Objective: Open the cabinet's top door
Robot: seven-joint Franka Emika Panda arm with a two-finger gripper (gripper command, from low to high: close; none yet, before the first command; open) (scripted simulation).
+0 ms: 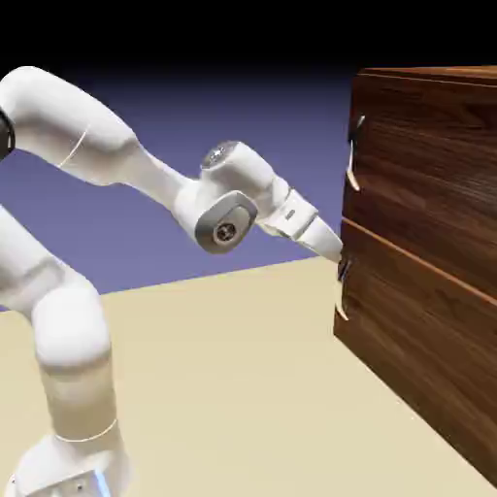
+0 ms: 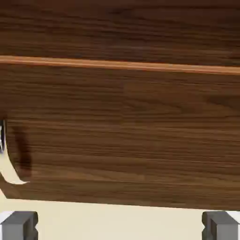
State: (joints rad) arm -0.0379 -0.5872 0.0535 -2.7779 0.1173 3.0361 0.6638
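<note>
You are looking at the gripper point(image 2: 120, 225) standing with its fingers point(image 2: 19, 224) spread wide, one grey tip at each lower corner of the hand view, and nothing is sitting between them. They are clamping on nothing; only pale table point(image 1: 252, 388) and dark wood are showing in the gap.

In the exterior view the arm point(image 1: 146, 180) is reaching to the right and the gripper's tip point(image 1: 333, 245) is sitting close to the front of the cabinet point(image 1: 427, 252), just below the seam between the two panels. Whether it is touching the wood you cannot tell from here.

The top door point(image 1: 422, 160) is lying flush with the cabinet front, above the gripper, with its silver handle point(image 1: 353, 153) at the near edge, higher than the fingers. The lower panel point(image 2: 122, 136) is filling most of the hand view, and its handle point(image 2: 10, 174) is curving in at that view's left edge, off to the side of the fingers.
</note>
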